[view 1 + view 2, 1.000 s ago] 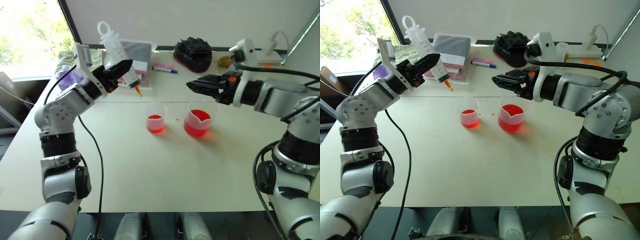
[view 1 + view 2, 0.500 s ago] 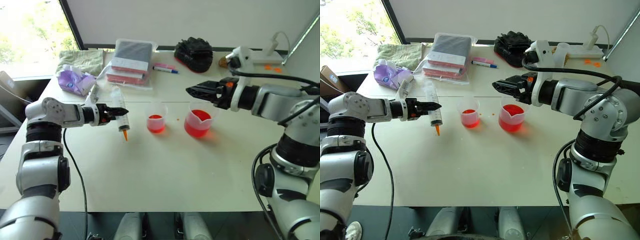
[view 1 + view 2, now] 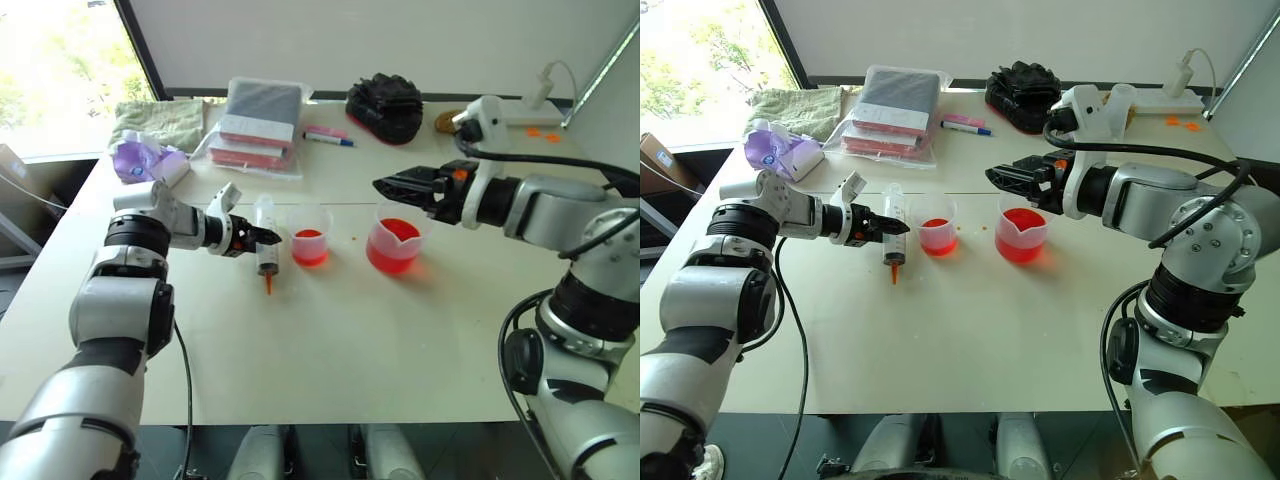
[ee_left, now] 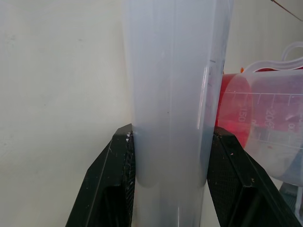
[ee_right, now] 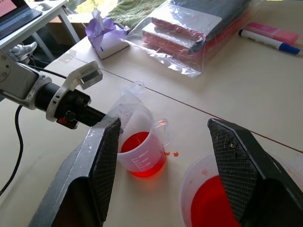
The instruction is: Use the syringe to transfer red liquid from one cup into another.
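The syringe (image 3: 265, 240), clear with an orange tip pointing to the front, lies nearly flat just left of the smaller cup (image 3: 311, 243). My left gripper (image 3: 252, 238) is shut on its barrel (image 4: 174, 94), a black finger (image 4: 118, 179) on each side. The smaller cup holds a shallow layer of red liquid (image 5: 140, 144). To its right stands the wider spouted beaker (image 3: 397, 243) with more red liquid (image 3: 1021, 222). My right gripper (image 3: 386, 184) hovers open above and behind the beaker, with nothing between its fingers (image 5: 102, 161).
At the back of the table lie a bagged stack of books (image 3: 258, 125), a blue-capped marker (image 3: 329, 139), a black bundle (image 3: 385, 102), a purple tissue pack (image 3: 140, 160), a green towel (image 3: 160, 118) and a power strip (image 3: 535, 118). Two orange beads (image 5: 170, 153) lie between the cups.
My left gripper has come down from high at the back left to table level beside the smaller cup, laying the syringe nearly flat. The right gripper has stayed in place.
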Available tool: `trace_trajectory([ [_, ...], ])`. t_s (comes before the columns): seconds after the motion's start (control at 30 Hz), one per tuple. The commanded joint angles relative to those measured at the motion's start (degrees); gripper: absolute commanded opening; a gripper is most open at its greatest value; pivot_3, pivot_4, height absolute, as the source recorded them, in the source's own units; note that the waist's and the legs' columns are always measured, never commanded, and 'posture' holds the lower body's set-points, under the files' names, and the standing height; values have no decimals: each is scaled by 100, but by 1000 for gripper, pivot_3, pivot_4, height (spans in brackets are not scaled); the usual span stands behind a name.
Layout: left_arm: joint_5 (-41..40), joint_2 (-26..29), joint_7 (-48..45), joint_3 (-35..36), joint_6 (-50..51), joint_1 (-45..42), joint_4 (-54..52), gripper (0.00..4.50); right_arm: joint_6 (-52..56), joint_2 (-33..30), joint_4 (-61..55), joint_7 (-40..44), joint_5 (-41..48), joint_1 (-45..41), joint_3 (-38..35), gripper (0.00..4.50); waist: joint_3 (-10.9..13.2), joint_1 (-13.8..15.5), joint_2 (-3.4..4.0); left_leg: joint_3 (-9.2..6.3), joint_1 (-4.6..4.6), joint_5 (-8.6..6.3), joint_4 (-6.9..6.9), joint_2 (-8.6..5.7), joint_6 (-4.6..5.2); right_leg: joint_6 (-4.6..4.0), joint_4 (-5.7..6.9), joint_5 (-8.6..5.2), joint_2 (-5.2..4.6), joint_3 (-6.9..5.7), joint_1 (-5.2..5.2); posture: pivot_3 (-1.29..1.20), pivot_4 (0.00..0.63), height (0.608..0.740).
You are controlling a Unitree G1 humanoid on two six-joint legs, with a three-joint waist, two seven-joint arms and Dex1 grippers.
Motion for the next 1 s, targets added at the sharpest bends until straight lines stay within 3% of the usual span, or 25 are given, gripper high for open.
trace_trajectory([
  [0.03, 257, 70, -175, -43, -112, -169, 126, 1582, 46, 41, -259, -60, 75, -30, -190, 3037, 0, 1, 0, 0, 0, 0, 0, 0, 0, 0, 0, 0, -1, 0, 0, 0, 150, 740],
  [0.13, 406, 85, -333, -104, -119, -169, 165, 1582, 47, 59, -285, -86, 86, -12, -202, 3037, 0, 6, 0, 0, 0, 0, 0, 0, 0, 0, 0, 0, -2, 1, 0, 0, 150, 740],
  [0.23, 524, 130, -442, -145, -89, -107, 119, 2917, 46, 85, -282, -113, 92, -12, -213, 3144, 0, 3, 0, 0, 0, 0, -1, 0, 0, 0, 0, 0, -2, 1, 0, 0, 150, 740],
  [0.4, 588, 242, -594, -146, -5, -36, -6, 4373, 47, 104, -265, -115, 87, -16, -195, 3144, -1, -10, 1, 0, 1, 1, -1, 0, -2, -1, 2, 0, -3, 2, 0, 0, 150, 740],
  [0.43, 587, 281, -603, -135, -12, 3, -71, 4486, 44, 94, -250, -99, 80, -20, -182, 3144, -1, -16, 1, 0, 1, 1, -1, 0, -2, -1, 3, 0, -3, 3, 0, 0, 150, 740],
  [0.57, 586, 400, -644, -93, 78, 111, -324, 4486, 36, 57, -219, -53, 69, -22, -149, 3144, -1, -22, 1, 0, 1, 1, -3, 0, -2, -1, 6, 0, -3, 4, -3, 0, 150, 740],
  [0.73, 328, 684, -483, 372, 66, 495, -1425, 4486, -86, -246, -153, 213, 107, 70, 19, 3144, 0, -12, 1, 0, 0, 1, -3, 0, -3, -1, 6, 0, -4, 5, -4, 0, 150, 740],
  [1.0, -316, 1005, -390, 1086, -347, 2267, -5177, 4486, -1095, -1964, -378, 1734, 261, 1203, 372, 3144, 0, 28, 1, 1, -3, -1, -10, -4, -2, -1, -13, 0, -14, 5, 0, 0, 150, 740],
])
